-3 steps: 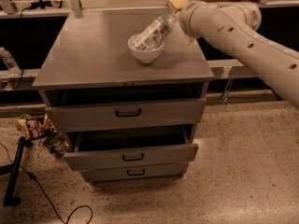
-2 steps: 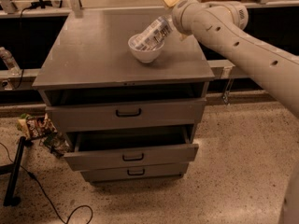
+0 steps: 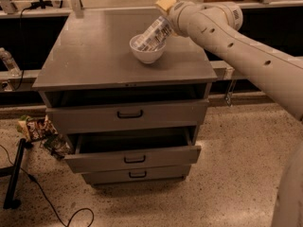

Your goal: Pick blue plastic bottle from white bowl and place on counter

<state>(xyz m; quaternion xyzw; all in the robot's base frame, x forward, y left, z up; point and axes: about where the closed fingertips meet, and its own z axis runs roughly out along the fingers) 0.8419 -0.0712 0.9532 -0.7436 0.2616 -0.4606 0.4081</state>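
The blue plastic bottle [image 3: 154, 33], clear with a white-and-bluish printed label, lies tilted in the white bowl [image 3: 147, 56], its upper end sticking out up and to the right. The bowl stands on the grey counter [image 3: 94, 56], right of the middle. My gripper [image 3: 166, 7] comes in from the right on the long cream arm [image 3: 236, 46] and sits at the bottle's upper end, above and behind the bowl. The arm's wrist hides how the gripper meets the bottle.
The cabinet's middle drawer [image 3: 135, 157] is pulled partly out. A small plain clear bottle [image 3: 8, 63] stands on a rail at the left. Wrappers [image 3: 35, 129], a black stand [image 3: 14, 174] and a cable [image 3: 52, 207] lie on the floor at the left.
The arm has moved left and slightly down, bringing the gripper closer to the bottle's upper end. The bottle and bowl have stayed in place.
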